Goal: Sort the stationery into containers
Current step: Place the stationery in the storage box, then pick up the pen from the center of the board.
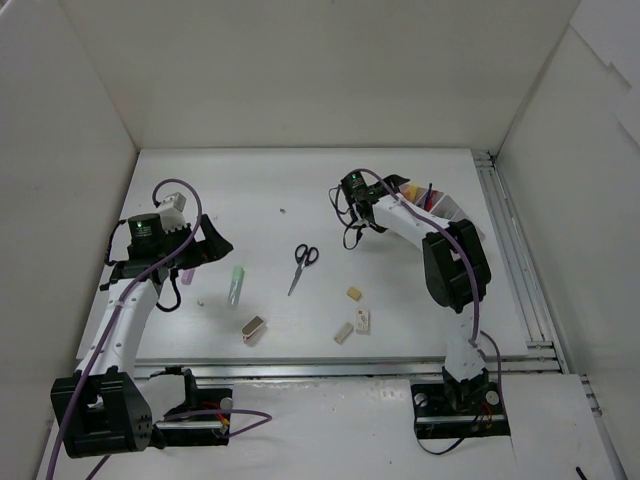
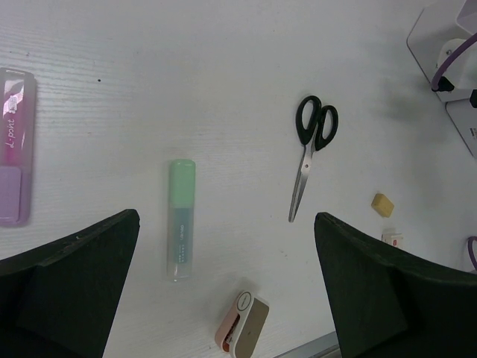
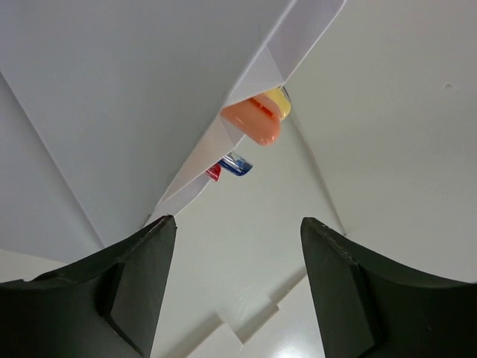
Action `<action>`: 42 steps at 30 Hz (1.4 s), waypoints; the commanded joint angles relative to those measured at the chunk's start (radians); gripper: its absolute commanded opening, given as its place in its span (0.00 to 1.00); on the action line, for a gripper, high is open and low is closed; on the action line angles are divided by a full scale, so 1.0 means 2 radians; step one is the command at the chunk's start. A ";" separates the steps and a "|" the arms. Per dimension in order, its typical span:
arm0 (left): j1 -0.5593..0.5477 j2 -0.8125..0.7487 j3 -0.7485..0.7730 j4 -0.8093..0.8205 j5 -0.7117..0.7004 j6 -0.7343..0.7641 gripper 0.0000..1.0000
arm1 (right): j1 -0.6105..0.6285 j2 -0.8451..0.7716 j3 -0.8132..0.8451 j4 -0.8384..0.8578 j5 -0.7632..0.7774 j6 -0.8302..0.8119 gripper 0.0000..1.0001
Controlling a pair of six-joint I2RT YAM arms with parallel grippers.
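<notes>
The white divided tray (image 1: 447,209) stands at the back right. My right gripper (image 3: 238,220) is open low over one of its compartments, with nothing between the fingers; in the top view the right gripper (image 1: 392,191) is at the tray's left end. Beyond a divider wall (image 3: 257,74) lie an orange marker (image 3: 257,123), a yellow marker (image 3: 280,103) and blue and red pen ends (image 3: 237,164). My left gripper (image 2: 226,215) hangs wide open above the table, holding nothing. Under it lie a pale-green marker (image 2: 180,220), black-handled scissors (image 2: 309,149) and a small block (image 2: 242,324).
A pink marker (image 2: 15,142) lies at the left. Small beige erasers (image 1: 354,293) (image 1: 362,320) sit near the front, right of the block (image 1: 253,329). White walls enclose the table on three sides. A metal rail (image 1: 510,260) runs along the right edge.
</notes>
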 commanded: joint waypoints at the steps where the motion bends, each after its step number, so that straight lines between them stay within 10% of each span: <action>1: 0.004 -0.008 0.019 0.022 0.011 -0.001 0.99 | 0.003 -0.061 0.032 -0.009 0.006 -0.002 0.65; 9: -0.029 -0.016 0.012 0.009 -0.052 -0.023 1.00 | 0.036 -0.111 0.079 -0.007 0.006 0.073 0.96; 15: -0.054 -0.021 -0.004 0.001 -0.108 -0.041 1.00 | 0.066 -0.176 0.107 0.003 -0.112 0.333 0.98; 23: -0.115 0.034 0.004 -0.056 -0.225 -0.052 0.99 | 0.082 -0.364 -0.164 0.249 -0.167 0.664 0.98; 30: -0.155 0.117 -0.007 -0.016 -0.216 -0.041 0.93 | 0.043 -0.488 -0.271 0.272 -0.230 0.876 0.98; 42: -0.170 0.193 0.005 -0.007 -0.238 -0.053 0.61 | 0.009 -0.533 -0.290 0.228 -0.252 0.933 0.98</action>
